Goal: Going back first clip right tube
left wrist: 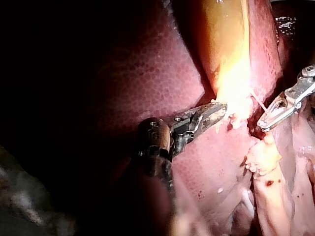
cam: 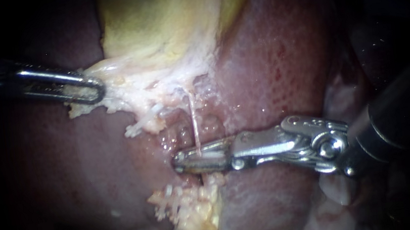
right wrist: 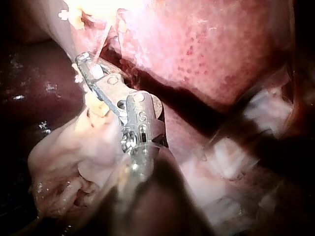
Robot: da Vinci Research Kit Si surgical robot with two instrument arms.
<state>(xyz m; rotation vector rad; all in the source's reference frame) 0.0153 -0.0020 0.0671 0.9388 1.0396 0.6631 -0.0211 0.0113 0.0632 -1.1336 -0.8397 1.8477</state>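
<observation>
Right instrument at the thin tube, left instrument holding the gallbladder's edge

From where I stand, the right instrument comes in across the liver, its pincer slightly spread, with a narrow gap showing. The thin tube, a pale thread, drops from the ragged tissue under the gallbladder straight into that gap; I can't make out a clip on it. The left instrument has its pincer pinching the pale tissue at the gallbladder's lower edge, well apart from the other tip. Below the right instrument's pincer sits a crumbly yellowish lump. The left wrist view shows the same hold, with the right instrument just beyond it.
</observation>
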